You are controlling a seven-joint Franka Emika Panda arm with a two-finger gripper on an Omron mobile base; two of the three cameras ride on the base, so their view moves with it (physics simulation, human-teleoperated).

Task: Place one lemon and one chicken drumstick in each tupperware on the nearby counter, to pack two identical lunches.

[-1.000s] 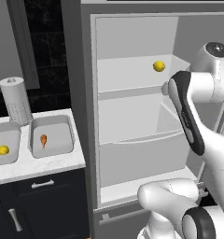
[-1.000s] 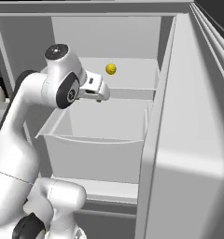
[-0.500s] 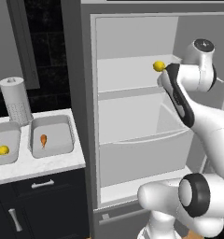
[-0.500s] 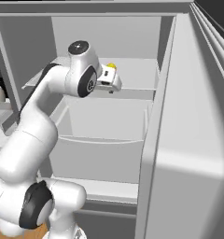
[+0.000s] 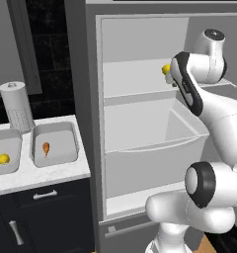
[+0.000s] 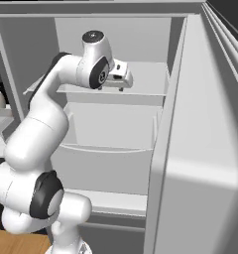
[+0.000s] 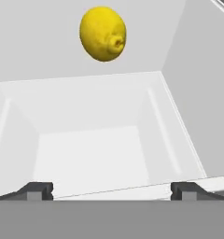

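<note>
Here the gripper (image 7: 111, 189) stands wide open with nothing between its tips, reached into the open fridge (image 5: 140, 123) over the upper shelf (image 5: 135, 79). In the hand view a lemon (image 7: 103, 33) sits at twelve o'clock, apart from the fingertips (image 7: 38, 189). On the counter (image 5: 41, 173) two tupperwares stand side by side: the right tupperware (image 5: 55, 144) holds a drumstick (image 5: 46, 147), the left tupperware (image 5: 4, 158) a drumstick and second lemon (image 5: 4, 158).
</note>
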